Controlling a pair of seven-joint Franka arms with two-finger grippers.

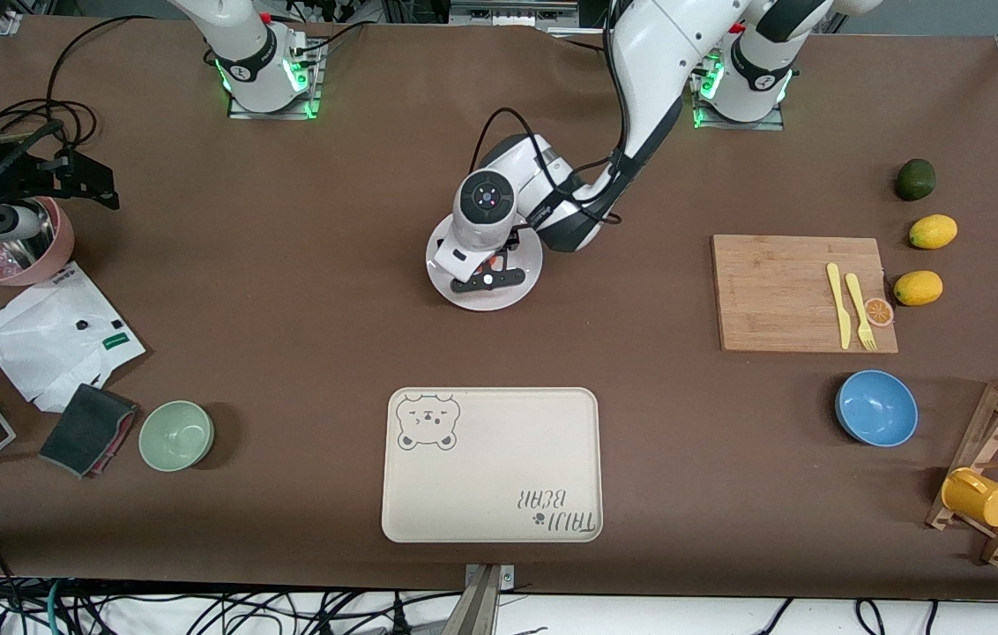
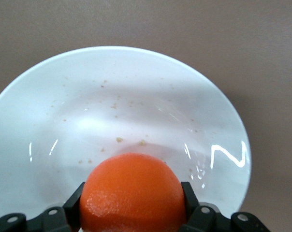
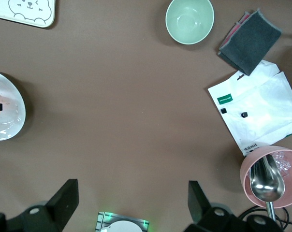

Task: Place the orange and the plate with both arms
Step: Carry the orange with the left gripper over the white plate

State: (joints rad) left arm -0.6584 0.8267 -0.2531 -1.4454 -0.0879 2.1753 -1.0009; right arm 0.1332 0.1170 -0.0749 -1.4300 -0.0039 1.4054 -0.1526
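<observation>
1. My left gripper [image 2: 131,212] was clamped on the orange [image 2: 132,193], low over the plate [image 2: 136,96] at mid-table — apparently ready to set it down.
2. My right gripper [image 3: 131,203] waited, fingers wide apart and empty, over the table near the pink bowl [image 3: 271,174].

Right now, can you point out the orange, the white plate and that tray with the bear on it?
orange [image 2: 132,193]: left wrist view, the middle of its peel, between the fingers.
white plate [image 2: 136,82]: left wrist view, the bare inner surface above the fruit.
bear tray [image 1: 499,459]: front view, its plain middle.
</observation>
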